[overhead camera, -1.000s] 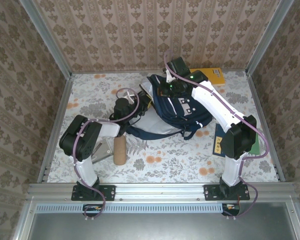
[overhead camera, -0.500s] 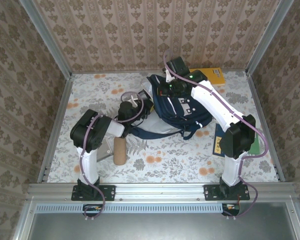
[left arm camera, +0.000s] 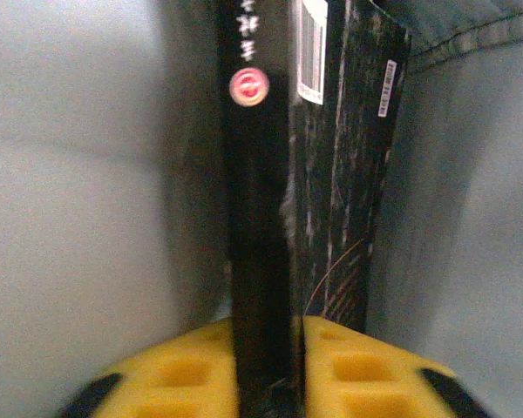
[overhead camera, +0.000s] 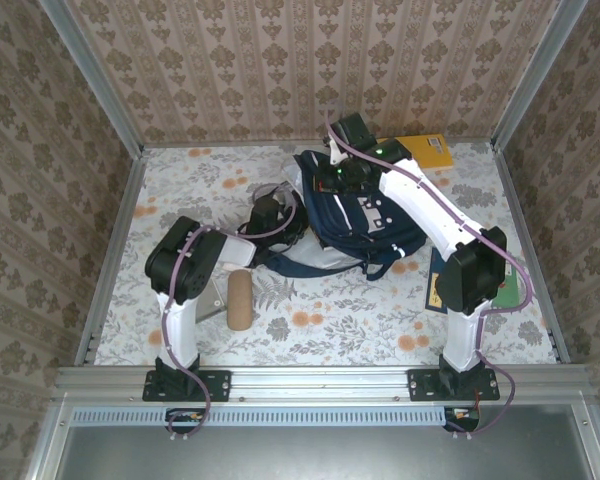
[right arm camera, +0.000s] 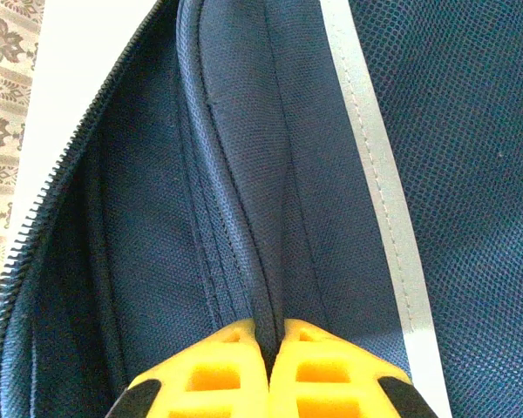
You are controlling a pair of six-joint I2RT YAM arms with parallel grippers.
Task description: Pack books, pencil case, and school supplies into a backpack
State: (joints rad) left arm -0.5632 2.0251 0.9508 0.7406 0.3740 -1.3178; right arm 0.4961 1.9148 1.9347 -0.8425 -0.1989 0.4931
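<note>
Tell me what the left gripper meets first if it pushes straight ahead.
The black book held by the left gripper leads, likely reaching the backpack inner lining first; depth is unclear.

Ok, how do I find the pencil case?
Find the big navy backpack in the middle of the flowery table. Look nearer and to its left: the pencil case lies there on the table. It is a tan, round roll, while the grey piece beside it is flat.

A book (left arm camera: 261,218) stands between our left fingers (left arm camera: 357,366), inside the backpack (overhead camera: 360,215). A backpack fold sits between our right fingers (right arm camera: 218,370). The pencil case (overhead camera: 240,300) lies on the bench (overhead camera: 330,330) nearer than the left fingers; another book (overhead camera: 427,150) lies beyond the right fingers.
</note>
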